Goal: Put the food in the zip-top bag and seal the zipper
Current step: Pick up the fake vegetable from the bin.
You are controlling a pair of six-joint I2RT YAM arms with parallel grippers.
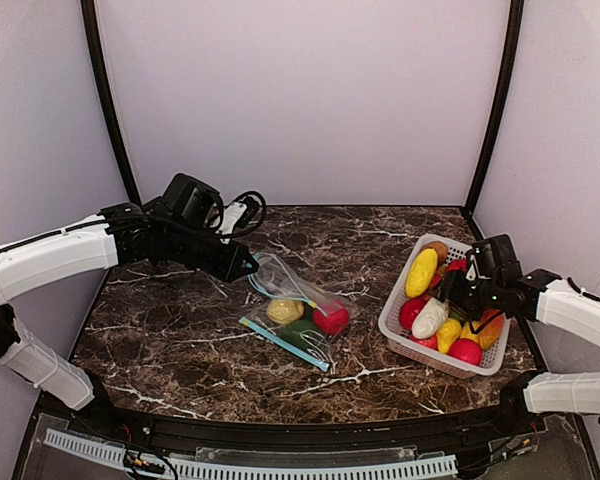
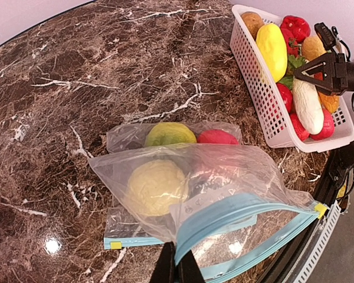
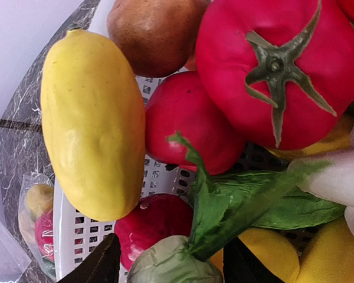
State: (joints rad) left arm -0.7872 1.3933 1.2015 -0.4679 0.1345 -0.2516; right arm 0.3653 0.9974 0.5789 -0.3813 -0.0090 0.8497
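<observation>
The clear zip-top bag (image 1: 298,312) with a blue zipper lies mid-table; a pale yellow food (image 2: 156,186), a green one (image 2: 170,134) and a red one (image 2: 217,137) show through the plastic. My left gripper (image 1: 248,268) is shut on the bag's blue zipper rim (image 2: 236,215) and holds the mouth lifted; its fingers (image 2: 177,268) show at the bottom edge. A second blue strip (image 2: 135,242) lies flat below. My right gripper (image 3: 171,265) is open over the basket, its fingers on either side of a pale radish top with green leaves (image 3: 174,265).
The white slotted basket (image 1: 395,325) at the right holds several foods: a long yellow one (image 3: 91,153), a tomato (image 3: 271,71), a brown potato (image 3: 153,32), red fruits (image 3: 189,121). A cable and black box (image 1: 235,212) are mounted on my left arm.
</observation>
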